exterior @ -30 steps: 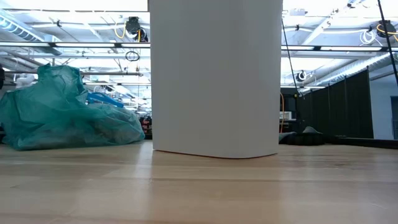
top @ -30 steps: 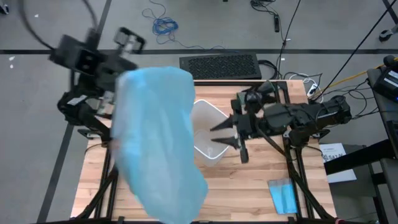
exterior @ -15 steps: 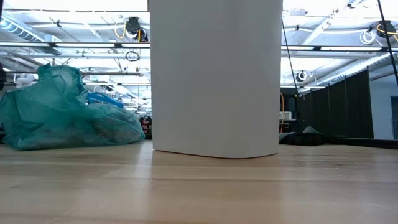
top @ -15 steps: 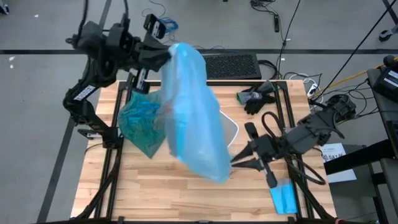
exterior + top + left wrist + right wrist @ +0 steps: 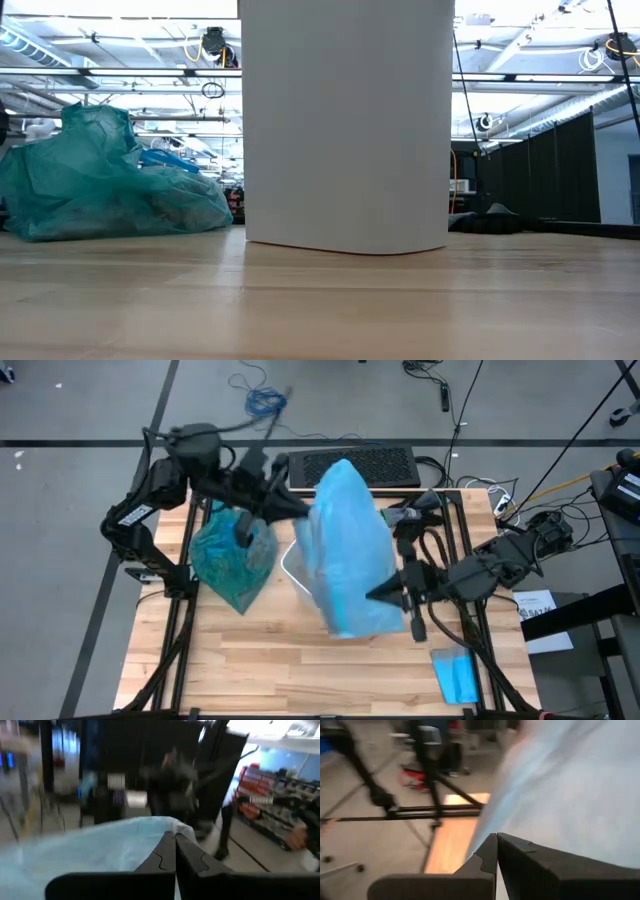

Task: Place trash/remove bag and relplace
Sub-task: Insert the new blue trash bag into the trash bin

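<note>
Left gripper [image 5: 300,510] and right gripper [image 5: 372,595] — both pinching pale blue bag [image 5: 350,550]

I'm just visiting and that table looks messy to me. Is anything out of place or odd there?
Nothing looks spilled or broken. The teal-green bag lies crumpled on the table's left side, out of the white bin. The pale blue bag hangs in the air over the bin, stretched between the left claw and right claw, both shut on it.

Teal-green bag [image 5: 232,555], crumpled & full, lies on table's left side beside white bin [image 5: 345,125].
</note>
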`<state>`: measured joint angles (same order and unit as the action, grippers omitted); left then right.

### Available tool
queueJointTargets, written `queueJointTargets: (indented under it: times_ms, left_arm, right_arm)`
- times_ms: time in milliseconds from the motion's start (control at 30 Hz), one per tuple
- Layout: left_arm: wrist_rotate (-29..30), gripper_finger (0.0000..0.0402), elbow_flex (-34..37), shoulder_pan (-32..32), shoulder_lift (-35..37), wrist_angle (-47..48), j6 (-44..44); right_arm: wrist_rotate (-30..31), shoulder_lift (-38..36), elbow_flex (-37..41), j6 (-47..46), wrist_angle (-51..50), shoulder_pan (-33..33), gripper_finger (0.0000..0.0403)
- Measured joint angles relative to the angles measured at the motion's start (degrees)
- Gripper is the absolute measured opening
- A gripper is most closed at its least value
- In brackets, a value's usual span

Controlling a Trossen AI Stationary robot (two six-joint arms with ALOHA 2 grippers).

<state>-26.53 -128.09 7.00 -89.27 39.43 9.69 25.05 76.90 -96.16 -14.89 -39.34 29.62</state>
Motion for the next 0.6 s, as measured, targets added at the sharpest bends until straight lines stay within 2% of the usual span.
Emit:
queueJointTargets:
  times_ms: [167,400,500,600]
  left_arm:
    - [0.6,0.0000,0.0,-4.2,0.3,10.1,0.5]
    - [2.8,0.0000,0.0,-10.5,3.9,19.2,2.8]
    - [2.8,0.0000,0.0,-12.2,6.0,23.4,5.9]
    - [2.8,0.0000,0.0,-13.5,7.9,28.2,9.7]
  right_arm:
    - [8.3,-2.6,0.0,-6.4,-7.7,-0.9,0.0000]
    - [12.4,-5.7,0.0,-9.6,-11.7,-0.8,0.0000]
    - [11.0,-5.7,0.0,-9.7,-13.2,-4.7,0.0000]
    - [5.6,-4.9,0.0,-8.3,-13.3,-9.8,0.0000]
